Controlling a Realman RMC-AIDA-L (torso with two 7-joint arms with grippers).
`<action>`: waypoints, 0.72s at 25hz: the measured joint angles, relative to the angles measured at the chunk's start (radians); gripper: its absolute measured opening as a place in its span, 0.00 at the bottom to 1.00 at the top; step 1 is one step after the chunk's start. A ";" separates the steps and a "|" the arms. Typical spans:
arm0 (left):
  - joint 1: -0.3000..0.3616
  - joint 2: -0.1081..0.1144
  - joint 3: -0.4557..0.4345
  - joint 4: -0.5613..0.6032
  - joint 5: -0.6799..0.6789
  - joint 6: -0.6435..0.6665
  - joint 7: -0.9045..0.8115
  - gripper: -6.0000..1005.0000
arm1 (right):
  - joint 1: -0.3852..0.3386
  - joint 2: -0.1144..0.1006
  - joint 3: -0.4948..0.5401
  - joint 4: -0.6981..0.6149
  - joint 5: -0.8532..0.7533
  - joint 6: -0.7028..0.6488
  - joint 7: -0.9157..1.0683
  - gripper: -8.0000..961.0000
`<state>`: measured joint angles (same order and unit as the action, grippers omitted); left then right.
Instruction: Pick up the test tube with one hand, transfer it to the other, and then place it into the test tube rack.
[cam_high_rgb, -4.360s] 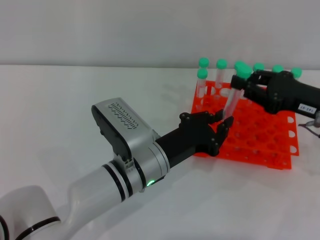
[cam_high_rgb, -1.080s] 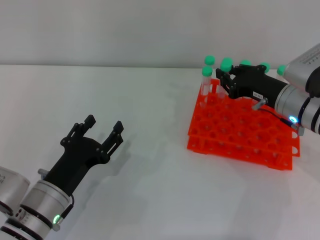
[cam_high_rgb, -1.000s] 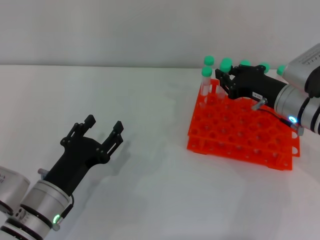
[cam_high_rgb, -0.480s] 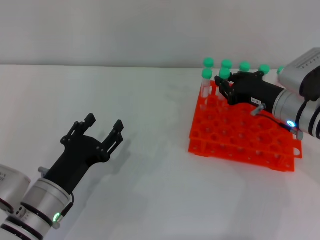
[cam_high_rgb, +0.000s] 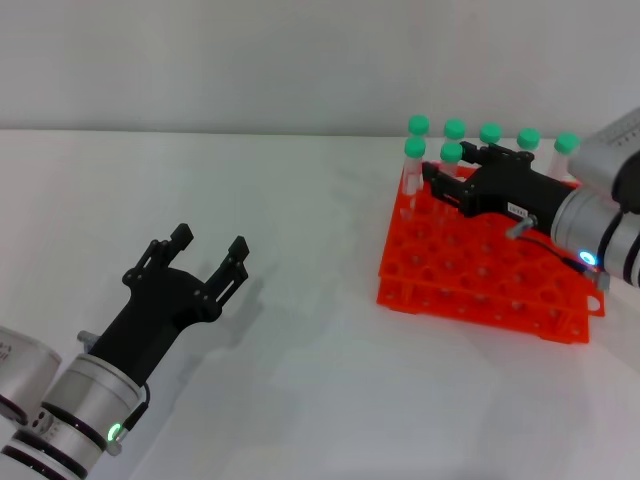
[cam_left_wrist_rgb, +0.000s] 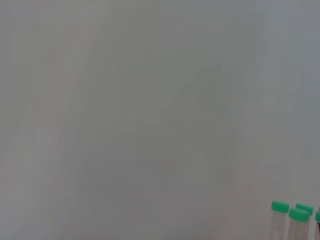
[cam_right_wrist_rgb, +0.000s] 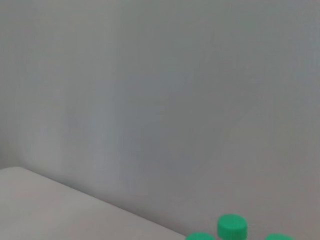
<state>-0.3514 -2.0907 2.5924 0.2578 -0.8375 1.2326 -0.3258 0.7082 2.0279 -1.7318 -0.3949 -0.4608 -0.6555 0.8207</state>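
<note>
Head view: the right claw (cam_high_rgb: 447, 185), at the upper right of the frame, sits over the orange test tube rack (cam_high_rgb: 490, 285), fingers slightly parted beside the test tube (cam_high_rgb: 450, 158) standing in a back hole. At lower left, the left claw (cam_high_rgb: 208, 258) hovers above the white tabletop (cam_high_rgb: 300, 380), spread open and empty.

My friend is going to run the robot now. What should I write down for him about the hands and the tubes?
Left hand: open, holding nothing, low over the white table, well away from the rack.
Right hand: over the back rows of the orange test tube rack, fingers beside a green-capped test tube standing in the second row; grip cannot be told.
Seven more tubes stand in the rack.
Done: this tube looks seated in the rack.
Left: check the right hand has let go, then pull it clear without bumping the neighbours.
</note>
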 joint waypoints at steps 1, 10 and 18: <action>0.000 0.000 0.000 0.001 0.000 0.001 -0.001 0.78 | -0.008 0.000 0.000 -0.005 0.000 -0.008 0.000 0.43; 0.004 0.000 0.000 0.001 0.000 0.002 -0.002 0.78 | -0.146 -0.005 0.006 -0.118 0.002 -0.126 -0.001 0.83; 0.001 0.000 -0.019 0.002 -0.042 0.008 -0.004 0.78 | -0.364 -0.001 0.142 -0.065 0.162 -0.535 -0.281 0.86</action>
<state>-0.3503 -2.0907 2.5739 0.2593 -0.8793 1.2411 -0.3299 0.3441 2.0266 -1.5893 -0.4594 -0.2992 -1.1901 0.5394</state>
